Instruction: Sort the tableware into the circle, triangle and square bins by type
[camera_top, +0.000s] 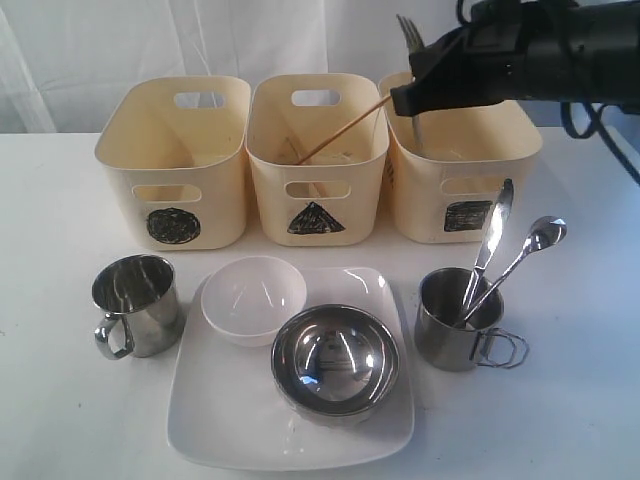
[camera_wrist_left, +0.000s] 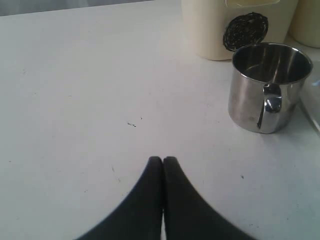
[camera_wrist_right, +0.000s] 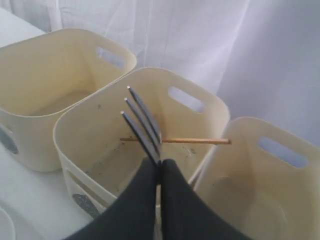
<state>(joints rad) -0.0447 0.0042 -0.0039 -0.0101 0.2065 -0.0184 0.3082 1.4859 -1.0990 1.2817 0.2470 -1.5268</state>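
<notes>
Metal fork (camera_wrist_right: 142, 117), tines up, sits pinched in your closed right end effector (camera_wrist_right: 161, 162), at one o'clock from the large square white plate (camera_top: 200, 420), above where the triangle-marked cream plastic tub (camera_top: 270, 200) meets the square-marked tub (camera_top: 420, 205). Released here, it could strike a rim, land in the wrong tub, or knock the wooden chopstick (camera_top: 340, 128). Your left end effector (camera_wrist_left: 163, 160) is closed and empty.

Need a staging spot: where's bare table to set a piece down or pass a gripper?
Free: table left of the left mug and circle bin; table right of the right mug and square bin; front corners beside the plate. Crowded: middle, where white bowl and steel bowl sit on the plate.
</notes>
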